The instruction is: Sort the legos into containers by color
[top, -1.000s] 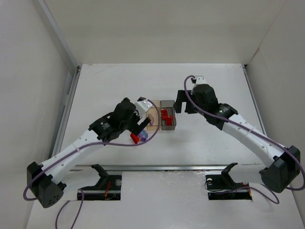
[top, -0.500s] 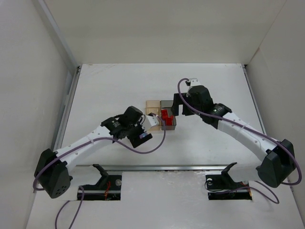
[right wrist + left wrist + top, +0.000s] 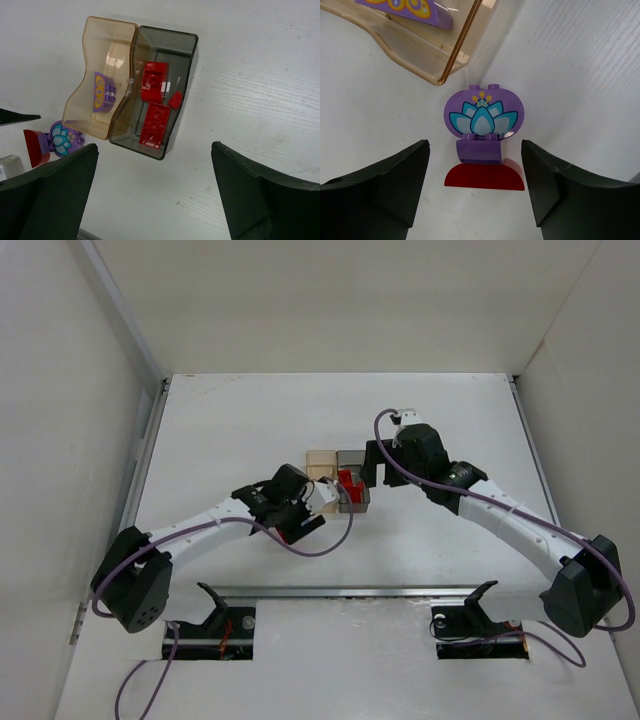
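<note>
White table (image 3: 230, 420) with tan bin (image 3: 112, 52) against grey bin (image 3: 172, 52), nearby purple lotus brick (image 3: 481, 114) seemingly touching red brick (image 3: 485, 177).

You're seeing glossy, smooth plastic on purple lotus brick (image 3: 481, 117) & red bricks (image 3: 154, 82). Tan bin (image 3: 111, 21) & grey bin (image 3: 170, 54): translucent shiny plastic. Bench (image 3: 580, 75): matt, fine-grained.

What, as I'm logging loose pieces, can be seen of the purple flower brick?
The purple flower brick is glossy plastic: a rounded face printed with a teal-and-white lotus and yellow dots, two studs on one edge. It lies on the table just off a corner of the tan bin, apart from it. Its blocky foot meets a red half-round piece. The open left gripper straddles it without touching.
</note>
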`<state>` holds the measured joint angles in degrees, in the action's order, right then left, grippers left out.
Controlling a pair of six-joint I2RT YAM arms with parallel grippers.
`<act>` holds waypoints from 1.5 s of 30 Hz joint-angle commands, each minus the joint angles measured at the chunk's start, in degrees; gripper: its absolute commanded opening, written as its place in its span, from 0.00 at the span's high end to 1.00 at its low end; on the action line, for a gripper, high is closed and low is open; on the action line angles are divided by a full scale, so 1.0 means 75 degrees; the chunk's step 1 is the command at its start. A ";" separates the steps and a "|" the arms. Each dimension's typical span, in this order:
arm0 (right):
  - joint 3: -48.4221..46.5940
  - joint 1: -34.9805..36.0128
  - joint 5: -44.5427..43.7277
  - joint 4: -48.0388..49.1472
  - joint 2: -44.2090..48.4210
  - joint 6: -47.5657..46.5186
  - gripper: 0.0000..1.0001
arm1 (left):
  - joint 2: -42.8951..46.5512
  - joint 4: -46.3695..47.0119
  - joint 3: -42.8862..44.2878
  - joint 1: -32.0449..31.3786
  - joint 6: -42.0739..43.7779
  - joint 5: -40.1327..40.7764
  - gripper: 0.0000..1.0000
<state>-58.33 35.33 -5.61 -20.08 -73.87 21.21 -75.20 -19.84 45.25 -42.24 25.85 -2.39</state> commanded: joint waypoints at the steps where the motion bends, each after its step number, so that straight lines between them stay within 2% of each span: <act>1: -0.0005 0.0059 -0.0037 0.0368 0.0157 0.0055 0.00 | -0.0181 0.0150 -0.0022 0.0089 -0.0212 -0.0056 0.30; 3: -0.0005 0.0059 -0.0038 0.0368 0.0157 0.0055 0.00 | -0.0181 0.0067 -0.0115 0.0089 -0.0118 -0.0125 0.30; 7: -0.0005 0.0059 -0.0038 0.0368 0.0157 0.0055 0.00 | -0.0181 -0.0015 -0.0268 0.0158 0.0046 -0.0197 0.37; 10: -0.0005 0.0059 -0.0038 0.0368 0.0088 0.0055 0.00 | -0.0181 -0.0015 -0.0268 0.0159 0.0046 -0.0267 0.52; 12: -0.0005 0.0059 -0.0038 0.0368 0.0087 0.0055 0.00 | -0.0251 -0.0015 -0.0268 0.0159 0.0046 -0.0267 0.68; 15: -0.0005 0.0059 -0.0108 0.0368 0.0087 0.0055 0.00 | -0.0321 -0.0015 -0.0198 0.0229 0.0046 -0.0337 0.79; 17: -0.0005 0.0059 -0.0108 0.0368 0.0087 0.0055 0.00 | -0.0321 -0.0015 -0.0128 0.0229 0.0046 -0.0407 0.96; 18: -0.0005 0.0059 -0.0108 0.0368 0.0087 0.0055 0.00 | -0.0240 -0.0015 -0.0058 0.0229 0.0046 -0.0407 1.00; 24: -0.0087 0.0059 0.0219 0.0368 0.0087 -0.0038 0.00 | 0.0521 -0.0682 0.0035 0.0300 0.0150 -0.0198 1.00; 27: -0.0354 0.0059 0.0874 0.0368 0.0169 -0.0296 0.00 | 0.1703 -0.0905 0.0223 0.0300 0.0595 -0.0197 1.00; 28: -0.0426 0.0059 0.1108 0.0368 0.0169 -0.0459 0.00 | 0.2425 -0.0906 0.0224 0.0300 0.0771 -0.0197 1.00; 32: -0.0906 0.0059 0.2876 0.0765 0.0076 -0.0695 0.00 | 0.3974 -0.0450 0.0294 0.0300 0.1732 -0.0990 1.00; 33: -0.1011 0.0059 0.3832 0.1057 0.0006 -0.0695 0.00 | 0.4177 -0.0124 0.0213 0.0300 0.1850 -0.1133 1.00; 36: -0.1503 0.0059 0.5521 0.1492 -0.0416 -0.0695 0.00 | 0.4425 0.0230 0.0212 0.0230 0.1991 -0.1322 1.00; 38: -0.2007 0.0141 0.6124 0.1563 -0.0767 -0.0695 0.00 | 0.4425 0.0395 0.0305 0.0229 0.1991 -0.1322 1.00; 45: -0.2675 0.0211 0.6922 0.1634 -0.1389 -0.0695 0.00 | 0.4038 0.0945 0.0575 0.0077 0.1991 -0.1251 1.00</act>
<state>-75.09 36.14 39.66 -11.35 -82.63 17.06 -45.47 -17.28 46.65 -40.95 39.68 -10.50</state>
